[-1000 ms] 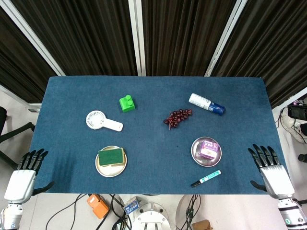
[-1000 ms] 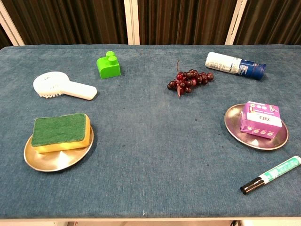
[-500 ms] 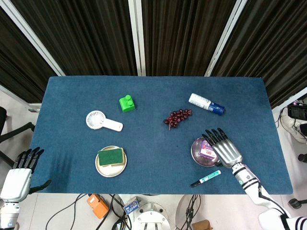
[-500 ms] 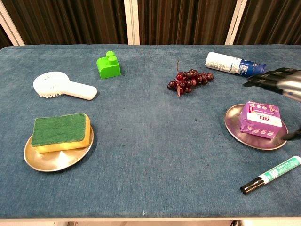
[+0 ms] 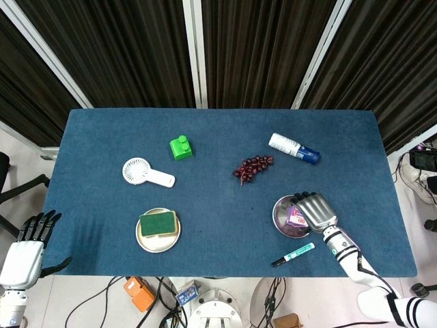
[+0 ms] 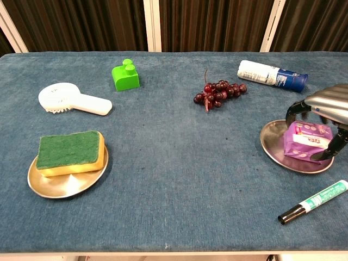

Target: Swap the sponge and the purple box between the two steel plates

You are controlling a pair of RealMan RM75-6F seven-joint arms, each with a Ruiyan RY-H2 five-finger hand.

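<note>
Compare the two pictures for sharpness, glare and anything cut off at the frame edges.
Head view: evenly lit and sharp, with the left hand off the table near the lower left corner. Chest view: sharp too, soft glare on the left plate rim, the right hand over the purple box cut by the right edge, and the marker reaching that edge.

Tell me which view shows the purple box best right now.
Chest view. The purple box shows its front face and label under the curled fingers of the right robot hand, on the steel plate. In the head view the robot hand covers most of it; only a sliver shows.
</note>
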